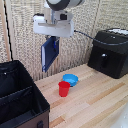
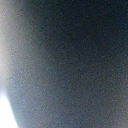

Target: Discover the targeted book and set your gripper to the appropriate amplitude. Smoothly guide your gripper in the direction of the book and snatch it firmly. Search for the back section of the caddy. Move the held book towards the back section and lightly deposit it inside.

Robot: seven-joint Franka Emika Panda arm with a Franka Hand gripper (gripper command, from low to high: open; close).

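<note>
Black caddy is cut off; pincer grips the hanging book, fingertips hidden

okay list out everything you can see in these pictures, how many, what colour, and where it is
book: one, dark blue, hanging upright in the air from the gripper, above the table and to the exterior view's right of the caddy.
caddy: one, black fabric, at the exterior view's lower left, a partition dividing it.
cup: one, red, upright on the table near the middle.
bowl: one, blue, just behind the cup.
appliance: one, black, at the exterior view's right.
table: one, light wood.
wrist view: only a dark blurred surface, cannot tell what.
gripper: one, white, top centre, shut on the book.
</note>
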